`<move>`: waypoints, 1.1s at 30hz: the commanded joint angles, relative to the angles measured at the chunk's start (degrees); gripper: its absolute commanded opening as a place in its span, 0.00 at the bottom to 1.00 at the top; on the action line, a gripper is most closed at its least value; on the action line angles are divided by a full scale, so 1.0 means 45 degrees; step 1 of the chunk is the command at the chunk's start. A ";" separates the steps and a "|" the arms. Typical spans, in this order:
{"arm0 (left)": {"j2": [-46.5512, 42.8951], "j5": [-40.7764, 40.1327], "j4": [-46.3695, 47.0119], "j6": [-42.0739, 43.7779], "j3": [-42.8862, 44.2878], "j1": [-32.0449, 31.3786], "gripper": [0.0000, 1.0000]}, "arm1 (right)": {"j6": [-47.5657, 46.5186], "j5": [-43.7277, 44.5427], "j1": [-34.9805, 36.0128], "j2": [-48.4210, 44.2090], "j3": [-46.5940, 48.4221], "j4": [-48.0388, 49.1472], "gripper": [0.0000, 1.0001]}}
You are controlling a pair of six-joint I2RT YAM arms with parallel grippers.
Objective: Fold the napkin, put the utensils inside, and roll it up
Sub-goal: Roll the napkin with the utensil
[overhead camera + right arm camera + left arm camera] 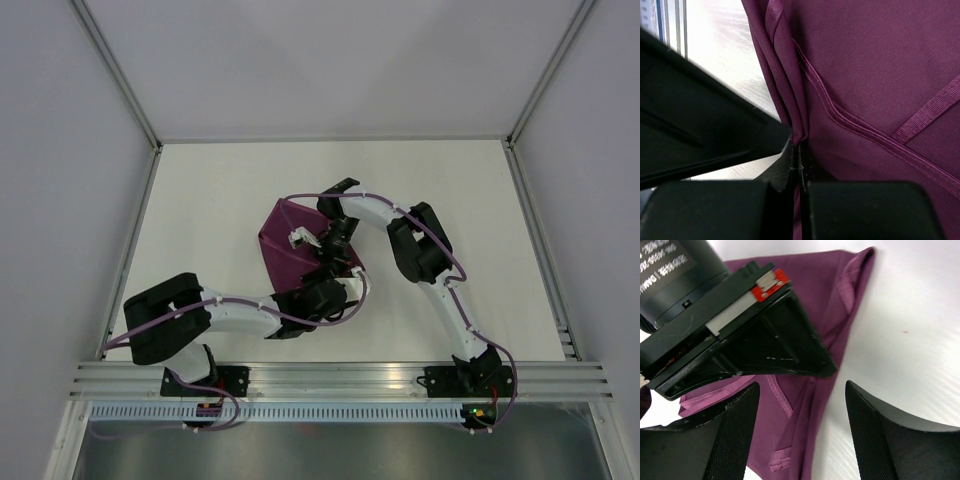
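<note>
The dark magenta napkin (284,243) lies folded and bunched on the white table, mid-centre. My right gripper (331,248) reaches over it from the right; in the right wrist view it (799,146) is shut on a pinched fold of the napkin (880,75). My left gripper (335,277) is at the napkin's near right corner. In the left wrist view it (802,386) is open, astride the napkin's hemmed edge (805,405), with the right gripper's black body (765,340) just beyond. No utensils are in view.
White table (450,200) with enclosure walls on the left, right and far sides. An aluminium rail (340,380) runs along the near edge by the arm bases. Both arms crowd together over the napkin.
</note>
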 commanded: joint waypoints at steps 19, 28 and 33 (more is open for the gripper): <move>0.0766 0.3342 -0.3232 -0.1067 0.2018 0.1686 0.69 | -0.0462 0.0593 -0.0135 0.0730 0.0098 -0.0464 0.00; 0.1177 0.3459 -0.4208 -0.1380 0.2701 0.2153 0.66 | -0.0481 0.0593 -0.0135 0.0711 0.0040 -0.0464 0.00; 0.1373 0.3557 -0.4540 -0.1439 0.2877 0.2271 0.61 | -0.0520 0.0613 -0.0135 0.0692 -0.0019 -0.0464 0.00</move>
